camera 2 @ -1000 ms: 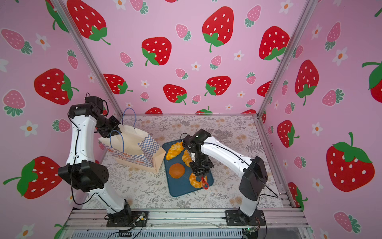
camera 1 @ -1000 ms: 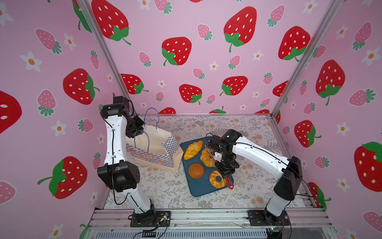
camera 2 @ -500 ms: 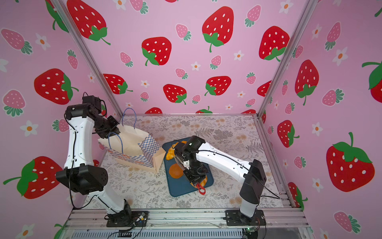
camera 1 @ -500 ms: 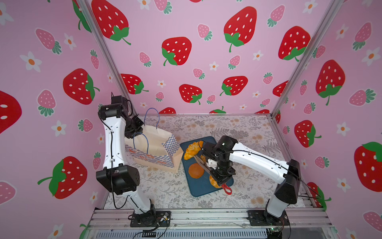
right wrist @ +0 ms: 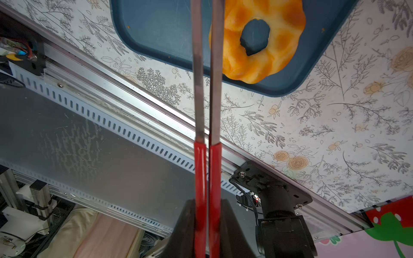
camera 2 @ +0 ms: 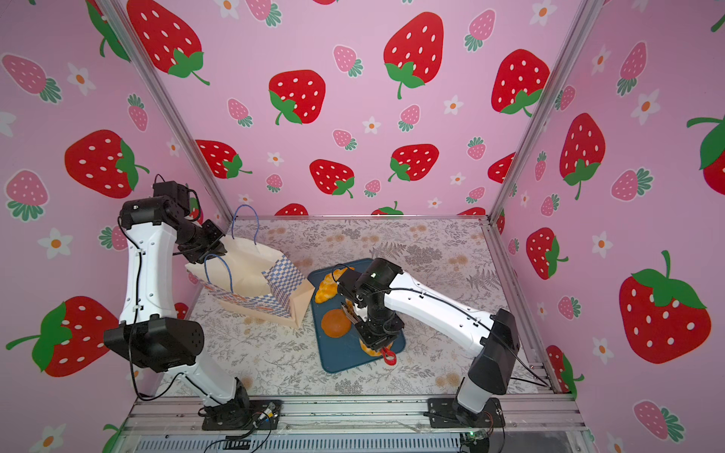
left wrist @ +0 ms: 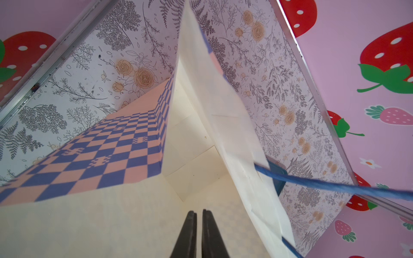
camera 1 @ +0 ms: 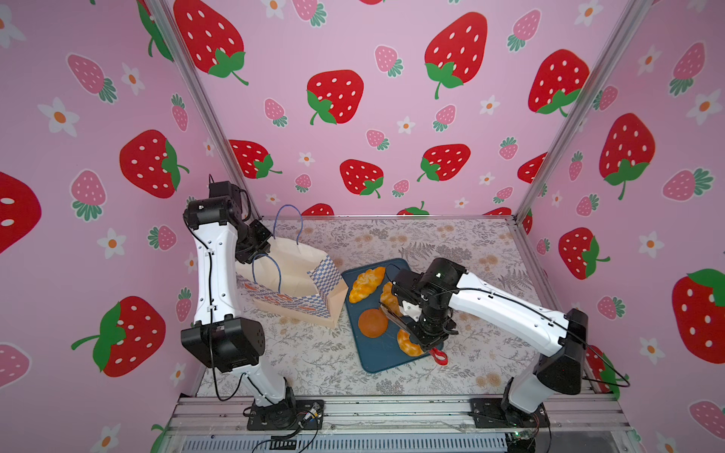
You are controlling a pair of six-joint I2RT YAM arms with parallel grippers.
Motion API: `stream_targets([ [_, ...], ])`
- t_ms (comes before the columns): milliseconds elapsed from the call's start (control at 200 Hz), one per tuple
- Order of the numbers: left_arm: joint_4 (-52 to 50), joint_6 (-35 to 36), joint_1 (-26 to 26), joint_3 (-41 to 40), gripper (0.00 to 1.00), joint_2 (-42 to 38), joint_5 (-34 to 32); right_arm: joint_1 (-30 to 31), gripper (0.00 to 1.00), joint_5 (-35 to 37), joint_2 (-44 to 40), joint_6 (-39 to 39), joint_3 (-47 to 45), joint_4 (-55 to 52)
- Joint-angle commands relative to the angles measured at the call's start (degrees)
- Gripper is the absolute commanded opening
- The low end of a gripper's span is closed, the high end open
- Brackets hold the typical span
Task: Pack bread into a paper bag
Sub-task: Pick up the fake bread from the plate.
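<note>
Left wrist view: left hand point(left wrist: 199, 212) pinches paper bag point(left wrist: 111, 145), mouth facing it; right hand point(right wrist: 206, 202) clamps tongs point(right wrist: 199, 89).

- The paper bag point(camera 1: 298, 266) is showing cream, with a blue-and-white checked band and orange prints; its cord handles point(left wrist: 335, 186) are showing blue.
- The tray point(camera 1: 376, 361) is showing dark blue.
- The croissant point(camera 1: 367, 283) and twisted ring point(right wrist: 286, 44) are glowing golden orange; the bun point(camera 1: 372, 322) is showing brown.
- The tongs point(right wrist: 199, 138) are showing red grips and grey metal blades.
- The table cover point(camera 1: 451, 243) is showing white with grey foliage and tan roses.
- The walls point(camera 1: 274, 59) are showing pink with red strawberries.

Strawberry walls point(camera 1: 392, 149), perhaps papered floral floor point(camera 1: 463, 239)
</note>
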Motion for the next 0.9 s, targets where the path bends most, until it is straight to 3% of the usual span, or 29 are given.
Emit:
stream_targets([
  [0,-1.4,0.0,0.2,-0.4,0.13,-1.2,-0.6,0.7,0.26,-0.8,-2.6,0.3,0.7,-0.5],
  [330,-1.5,-0.4,0.2,-1.1,0.13,-2.3,-0.8,0.8,0.35,-2.2,-3.2,-0.4,-0.3,1.6],
  [630,-1.8,-0.4,0.2,-1.4,0.13,-3.2,-1.1,0.8,0.33,-10.3,-4.2,-0.4,-2.1,6.3],
  [895,-1.9,-0.7,0.2,-1.3,0.13,-3.4,-0.7,0.7,0.33,-9.2,-6.4,1.0,-3.2,7.3],
])
